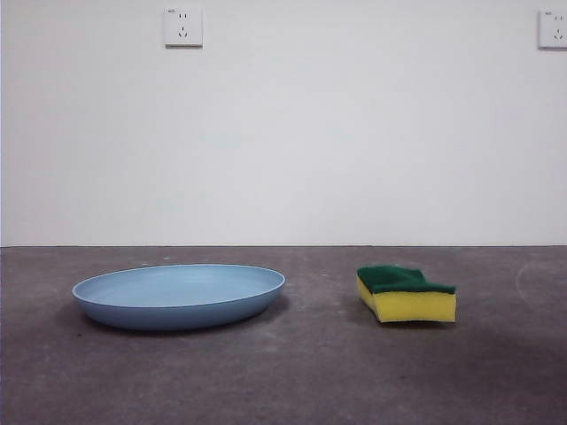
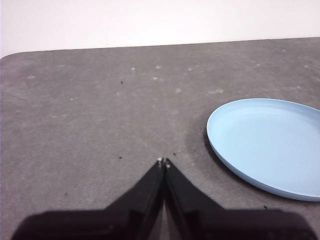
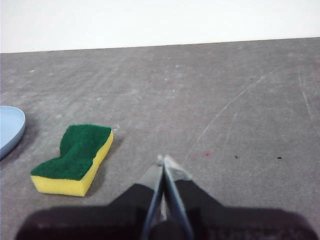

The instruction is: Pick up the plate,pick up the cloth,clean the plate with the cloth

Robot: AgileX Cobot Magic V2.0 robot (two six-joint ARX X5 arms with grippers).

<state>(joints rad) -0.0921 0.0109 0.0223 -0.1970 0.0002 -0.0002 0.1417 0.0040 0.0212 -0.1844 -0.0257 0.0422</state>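
Note:
The light blue plate (image 1: 179, 295) lies flat on the grey table, left of centre in the front view. It also shows in the left wrist view (image 2: 267, 145). The cloth, a yellow sponge with a green top (image 1: 406, 293), lies to the plate's right; it also shows in the right wrist view (image 3: 75, 158). My left gripper (image 2: 163, 161) is shut and empty, above the table beside the plate. My right gripper (image 3: 163, 160) is shut and empty, beside the sponge and apart from it. Neither arm shows in the front view.
A white wall stands behind the table, with a socket (image 1: 183, 27) at upper left and another (image 1: 553, 29) at upper right. The table's rounded far corner (image 2: 15, 56) shows in the left wrist view. A sliver of the plate (image 3: 10, 129) shows in the right wrist view.

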